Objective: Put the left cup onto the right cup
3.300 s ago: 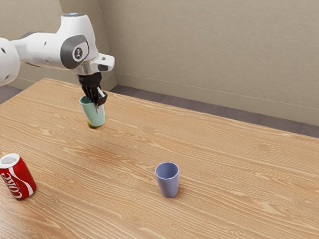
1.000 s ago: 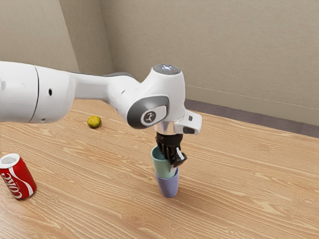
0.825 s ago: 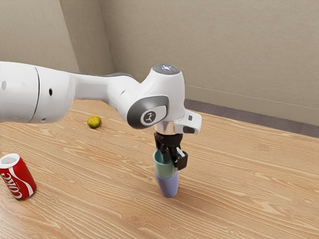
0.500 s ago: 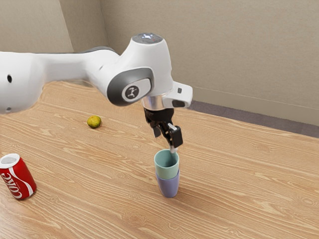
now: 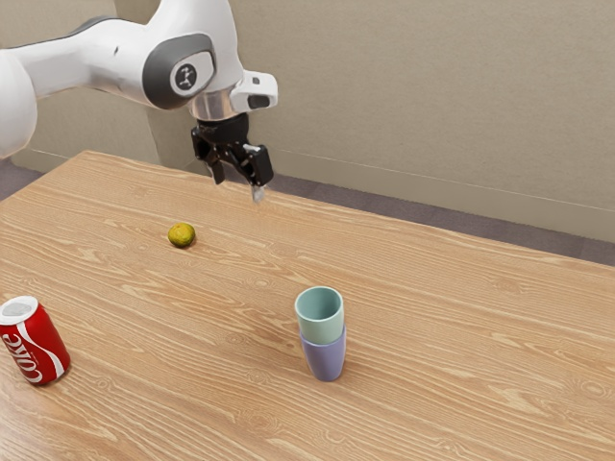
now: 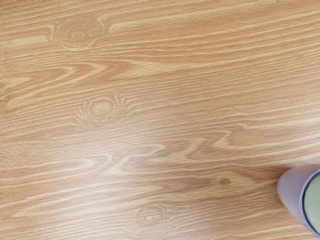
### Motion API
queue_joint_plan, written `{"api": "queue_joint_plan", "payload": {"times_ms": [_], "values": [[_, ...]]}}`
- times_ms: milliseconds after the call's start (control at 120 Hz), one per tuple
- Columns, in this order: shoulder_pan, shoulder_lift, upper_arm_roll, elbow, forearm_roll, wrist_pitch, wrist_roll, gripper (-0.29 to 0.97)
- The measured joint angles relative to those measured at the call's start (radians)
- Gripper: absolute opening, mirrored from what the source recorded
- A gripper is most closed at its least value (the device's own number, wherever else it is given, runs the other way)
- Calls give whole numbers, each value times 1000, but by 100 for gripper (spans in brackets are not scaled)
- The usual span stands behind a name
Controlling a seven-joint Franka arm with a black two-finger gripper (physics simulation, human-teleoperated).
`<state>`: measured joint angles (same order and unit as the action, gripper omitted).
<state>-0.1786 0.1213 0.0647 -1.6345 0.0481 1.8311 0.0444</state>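
- And there's the stack: the teal cup (image 5: pixel 319 309) sits upright inside the purple cup (image 5: pixel 325 358), its rim and upper wall standing above the purple rim.
- The pair stands on the wooden table (image 5: pixel 461 317) toward the near side, roughly midway across, with bare wood all around it.
- Up goes the eye to the gripper (image 5: pixel 238 177): it hangs high over the far part of the table, toward the exterior view's left, well apart from the two cups.
- The claw is spread, its black fingers apart with nothing between them, touching neither cup.
- Below the arm, a small yellow-green fruit (image 5: pixel 182 234) lies on the wood, farther back than the stack and to the exterior view's left of it.
- At the near left edge stands a red cola can (image 5: pixel 29 338), well apart from everything else.
- From the wrist camera it is wood grain nearly all the way across, with the purple cup's wall (image 6: pixel 291 196) at one corner and the teal cup's pale inside (image 6: pixel 315 200) just within its rim.
- Behind the table, a plain beige wall (image 5: pixel 432 86) runs across the back of the room.
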Motion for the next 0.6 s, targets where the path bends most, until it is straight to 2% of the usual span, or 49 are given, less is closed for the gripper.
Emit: {"api": "queue_joint_plan", "payload": {"times_ms": [83,242,600], "values": [[77,13,-58,38,2,-20,10,68],[129,-13,-119,73,8,-67,25,68],[138,-53,-132,77,5,-127,46,68]]}}
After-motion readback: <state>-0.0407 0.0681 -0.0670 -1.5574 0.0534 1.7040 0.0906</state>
